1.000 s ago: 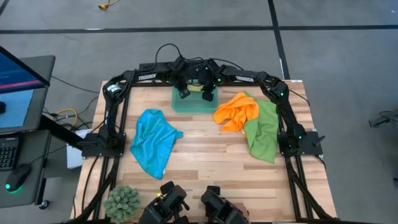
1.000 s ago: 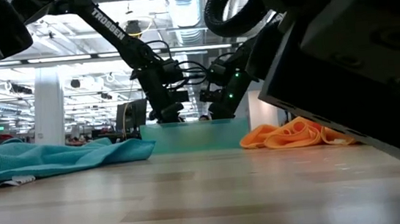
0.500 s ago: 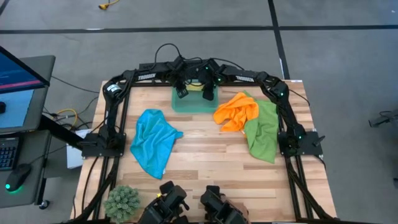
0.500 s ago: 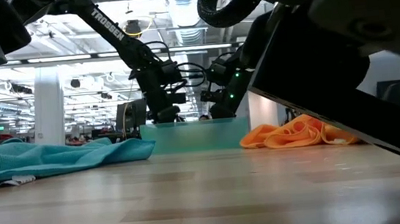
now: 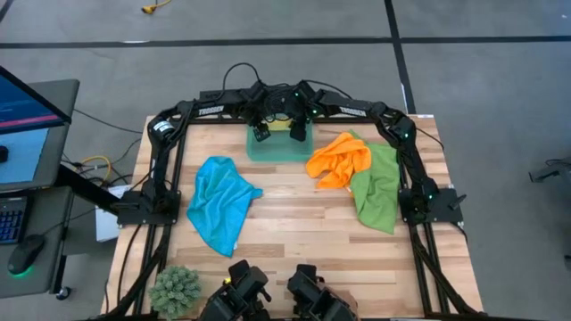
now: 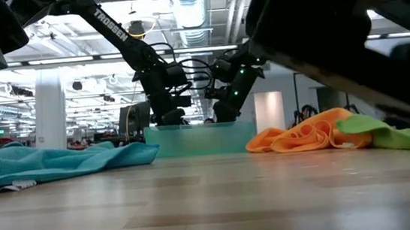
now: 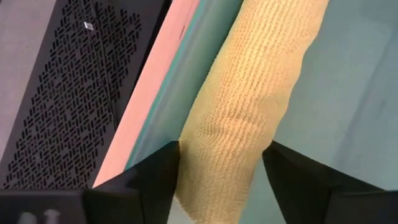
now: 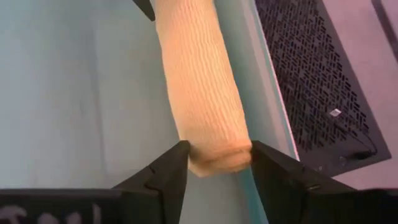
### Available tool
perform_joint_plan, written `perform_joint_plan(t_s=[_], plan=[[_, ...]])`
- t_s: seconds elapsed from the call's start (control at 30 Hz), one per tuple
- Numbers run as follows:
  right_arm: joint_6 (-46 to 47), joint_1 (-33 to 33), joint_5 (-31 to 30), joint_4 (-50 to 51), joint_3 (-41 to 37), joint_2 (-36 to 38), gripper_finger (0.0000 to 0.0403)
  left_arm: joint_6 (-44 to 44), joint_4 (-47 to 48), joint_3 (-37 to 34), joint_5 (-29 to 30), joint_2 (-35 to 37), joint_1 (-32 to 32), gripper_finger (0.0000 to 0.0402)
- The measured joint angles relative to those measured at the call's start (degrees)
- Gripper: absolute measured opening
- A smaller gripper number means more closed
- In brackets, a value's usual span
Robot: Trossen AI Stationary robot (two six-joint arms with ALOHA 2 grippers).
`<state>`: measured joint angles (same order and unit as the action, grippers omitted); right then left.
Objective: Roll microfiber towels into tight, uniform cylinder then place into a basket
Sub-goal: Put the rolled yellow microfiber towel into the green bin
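Note:
A rolled yellow towel (image 7: 255, 93) lies on the floor of the teal basket (image 5: 277, 152), along its far wall. My left gripper (image 7: 221, 180) stands open over one end of the roll, a finger on either side. My right gripper (image 8: 216, 165) stands open over the roll's other end (image 8: 217, 158) in the same way. I cannot tell whether any finger brushes the cloth. On the table, a blue towel (image 5: 219, 203) lies crumpled at the left. An orange towel (image 5: 339, 159) lies at the right, partly on a green towel (image 5: 376, 192).
A black grated plate (image 7: 68, 93) lies just beyond the basket's far wall. A small green plant (image 5: 175, 290) stands at the near left corner. Bare wood stretches between the loose towels and toward the near edge. A dark shape (image 6: 347, 26) hangs close before the low camera.
In the low view, the big dark shape close to the camera has swung up and to the right, uncovering the green towel behind the orange one. The towels and the basket have stayed where they were.

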<state>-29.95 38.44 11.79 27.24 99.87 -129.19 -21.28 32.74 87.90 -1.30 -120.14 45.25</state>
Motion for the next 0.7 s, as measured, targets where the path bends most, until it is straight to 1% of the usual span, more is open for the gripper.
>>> perform_joint_plan(t_s=[0.13,0.37,0.7], plan=[[0.0,0.0,0.1,2.8,2.0,0.2,0.0182,-0.2,0.1,0.0,0.0,0.0,0.0,0.0244],[-1.4,0.0,1.4,7.7,3.6,0.3,0.0172,-0.5,0.2,0.0,0.1,1.5,-0.2,0.0245],[-0.6,0.7,2.1,7.5,3.6,0.3,0.0156,-0.5,1.1,0.1,0.6,2.5,-0.3,0.0243]])
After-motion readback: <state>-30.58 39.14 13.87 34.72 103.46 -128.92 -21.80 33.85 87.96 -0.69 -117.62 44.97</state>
